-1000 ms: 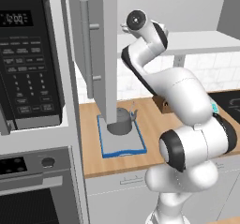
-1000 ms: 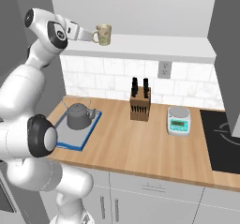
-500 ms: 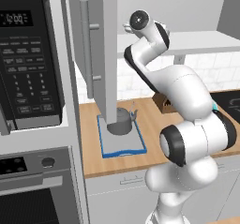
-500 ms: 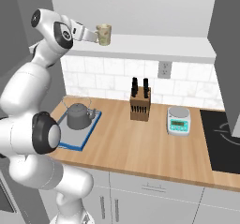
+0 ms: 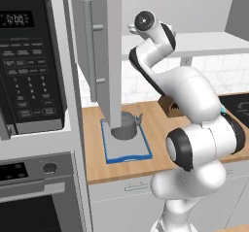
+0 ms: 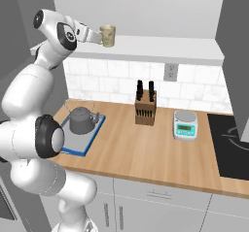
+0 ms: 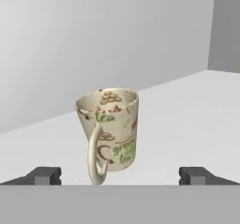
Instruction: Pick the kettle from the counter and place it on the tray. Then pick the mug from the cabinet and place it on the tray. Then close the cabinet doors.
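On the cabinet shelf (image 7: 187,120), one mug (image 7: 110,131); gripper (image 7: 119,175) spread wide, empty.

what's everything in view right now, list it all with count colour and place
kettle: 1, dark grey, on the tray
tray: 1, grey with blue rim, left end of the counter
mug: 1, beige with printed pattern, upright on the cabinet shelf, handle toward the hand
cabinet shelf: 1, white, above the counter
cabinet doors: 2 seen, one light grey with bar handle, standing open over the tray, the other open at the right side of the cabinet
counter: 1, light-brown wood
knife block: 1, brown with black handles, by the backsplash
kitchen scale: 1, white and teal, right of the knife block
microwave: 1, black, far left
oven: 1, steel, below the microwave
cooktop: 1, black, right end
hand: 1, open, just before the mug
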